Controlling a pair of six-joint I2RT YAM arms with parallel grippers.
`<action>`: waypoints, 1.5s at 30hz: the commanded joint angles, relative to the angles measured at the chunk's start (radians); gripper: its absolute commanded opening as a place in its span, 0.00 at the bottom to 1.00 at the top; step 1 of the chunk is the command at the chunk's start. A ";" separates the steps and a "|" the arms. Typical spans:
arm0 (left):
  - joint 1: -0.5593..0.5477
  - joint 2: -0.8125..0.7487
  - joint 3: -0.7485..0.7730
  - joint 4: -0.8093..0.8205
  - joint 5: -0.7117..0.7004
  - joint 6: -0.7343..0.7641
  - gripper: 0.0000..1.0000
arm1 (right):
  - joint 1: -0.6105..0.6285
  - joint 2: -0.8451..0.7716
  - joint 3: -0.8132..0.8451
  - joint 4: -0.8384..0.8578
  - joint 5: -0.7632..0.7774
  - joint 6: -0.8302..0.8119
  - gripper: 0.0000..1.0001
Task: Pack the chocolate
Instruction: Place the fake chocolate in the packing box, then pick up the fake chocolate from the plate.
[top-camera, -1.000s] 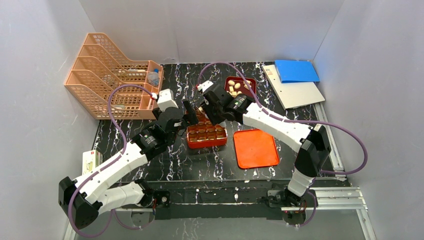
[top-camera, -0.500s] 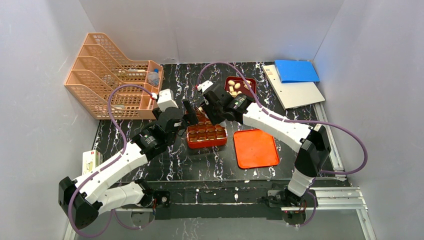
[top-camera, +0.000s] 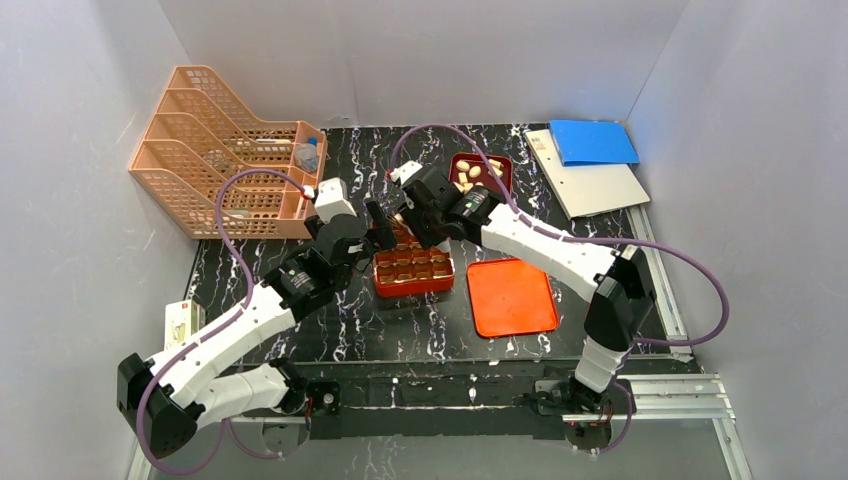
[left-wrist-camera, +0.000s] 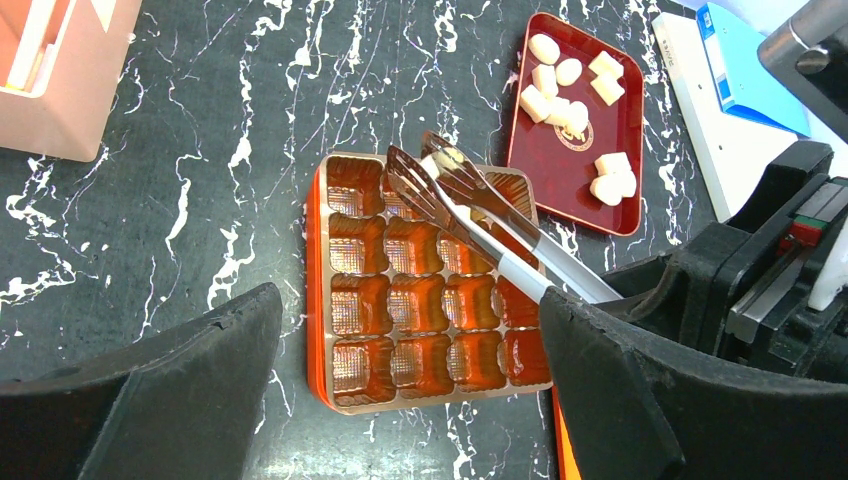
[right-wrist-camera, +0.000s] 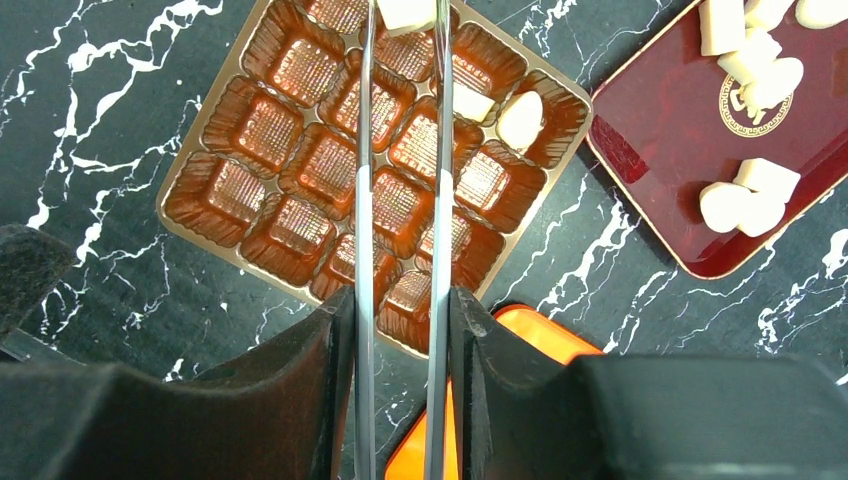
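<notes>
The right tool (right-wrist-camera: 400, 305) is partly closed, its two fingers squeezing the handles of a pair of metal tongs (right-wrist-camera: 362, 200). The tong tips pinch one pale chocolate piece (right-wrist-camera: 405, 12) over the far row of the orange-red box (left-wrist-camera: 322, 300). Compared with a second ago, the right arm has pushed a little further out and to the left in the top view: its elbow now sits slightly higher and more to the left. The tool with the tongs also lies slightly closer to the box's far edge. Its grip on the tongs looks the same as before. The left tool (left-wrist-camera: 410, 300) has not moved; its jaws stand spread wide with nothing between them, and it hovers just beside the left side of the box

Two more pieces (right-wrist-camera: 520, 120) lie in neighbouring compartments of the box on the side nearest the dark red tray (left-wrist-camera: 555, 185). The rest of the chocolate (left-wrist-camera: 560, 95) lies loose in that tray, which stands on the black marbled counter (left-wrist-camera: 150, 200) just beside the box's far right corner, as it did a second ago. A flat orange lid (top-camera: 510, 295) lies on the counter to the right of the box, and a peach file rack (top-camera: 215, 140) stands at the far left; neither has shifted
</notes>
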 joint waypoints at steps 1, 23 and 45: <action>0.003 -0.007 0.015 -0.011 -0.024 0.003 0.98 | 0.003 -0.002 0.056 0.032 0.020 -0.017 0.44; 0.004 -0.012 0.003 -0.009 -0.024 -0.002 0.98 | -0.017 -0.085 0.045 0.049 0.144 -0.020 0.19; 0.004 0.018 -0.035 0.052 -0.003 0.005 0.98 | -0.477 -0.091 -0.131 0.198 0.074 0.019 0.38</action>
